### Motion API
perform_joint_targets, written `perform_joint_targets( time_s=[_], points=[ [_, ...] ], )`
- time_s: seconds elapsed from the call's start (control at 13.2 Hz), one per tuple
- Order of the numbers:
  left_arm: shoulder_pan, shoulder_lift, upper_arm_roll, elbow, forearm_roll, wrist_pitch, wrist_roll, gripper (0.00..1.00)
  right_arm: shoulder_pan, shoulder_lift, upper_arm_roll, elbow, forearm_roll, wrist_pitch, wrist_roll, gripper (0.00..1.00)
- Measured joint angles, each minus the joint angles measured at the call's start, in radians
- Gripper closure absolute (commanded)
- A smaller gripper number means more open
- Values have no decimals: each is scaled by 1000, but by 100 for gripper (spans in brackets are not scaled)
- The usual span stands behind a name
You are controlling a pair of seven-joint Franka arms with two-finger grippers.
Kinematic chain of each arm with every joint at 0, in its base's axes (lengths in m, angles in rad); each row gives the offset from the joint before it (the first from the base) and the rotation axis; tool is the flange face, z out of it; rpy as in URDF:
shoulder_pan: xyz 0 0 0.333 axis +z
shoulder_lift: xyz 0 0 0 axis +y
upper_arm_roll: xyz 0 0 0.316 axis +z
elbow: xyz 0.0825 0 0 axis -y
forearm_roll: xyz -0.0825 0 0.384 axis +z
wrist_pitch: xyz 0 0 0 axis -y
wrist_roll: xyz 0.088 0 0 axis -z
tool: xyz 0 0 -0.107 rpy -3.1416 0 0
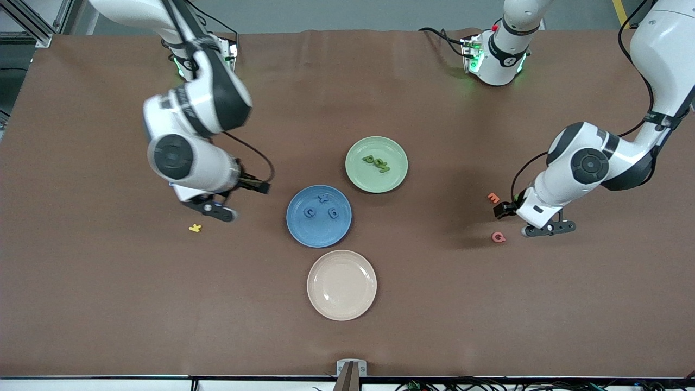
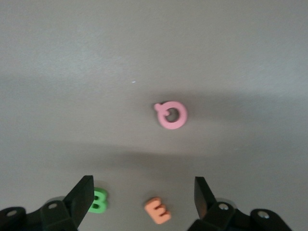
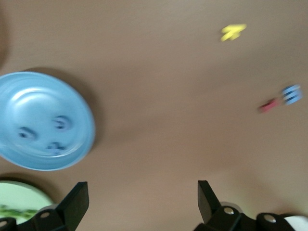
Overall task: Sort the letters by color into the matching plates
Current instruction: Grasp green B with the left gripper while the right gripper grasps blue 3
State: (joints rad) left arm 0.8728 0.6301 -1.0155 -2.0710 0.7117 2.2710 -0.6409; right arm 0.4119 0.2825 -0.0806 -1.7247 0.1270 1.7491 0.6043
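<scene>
1 green letter [image 2: 98, 201] lay beside our left gripper [image 2: 143, 185], jaws apart, right of the plates; the right gripper [image 3: 142, 187], also apart, was on the move left of the blue plate [image 3: 43, 96].

Cream plate [image 1: 341, 284], yellow K [image 1: 195, 228], orange E [image 1: 493, 197], pink Q [image 1: 498, 237].

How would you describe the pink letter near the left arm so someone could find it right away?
Start at the left arm's end of the brown table, where the left gripper hangs low. Beside it lies the pink letter, a ring-shaped Q. The orange E lies farther from the front camera, blocky rather than round.
</scene>
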Motion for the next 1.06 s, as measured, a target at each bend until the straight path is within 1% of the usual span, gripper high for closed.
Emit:
perform_joint_targets(
  time_s=[0.23,0.46,0.61,0.84,0.91,1.06],
  points=[
    [6,8,40,-17,0,0,44,24,-141,-88,-3,-137,-54,9,-240,0],
    [10,9,55,-45,19,-2,52,26,-273,-116,-3,-229,-104,69,-501,0],
    [41,10,57,-66,32,-4,52,29,-350,-116,-4,-304,-119,172,-663,0],
    [67,11,57,-95,34,-4,54,31,-424,-116,-3,-432,-128,352,-870,0],
    [69,11,57,-102,34,-4,54,33,-438,-116,-3,-471,-128,400,-913,0],
    [71,11,57,-106,34,-4,54,36,-445,-116,-2,-526,-129,453,-945,0]
  ],
)
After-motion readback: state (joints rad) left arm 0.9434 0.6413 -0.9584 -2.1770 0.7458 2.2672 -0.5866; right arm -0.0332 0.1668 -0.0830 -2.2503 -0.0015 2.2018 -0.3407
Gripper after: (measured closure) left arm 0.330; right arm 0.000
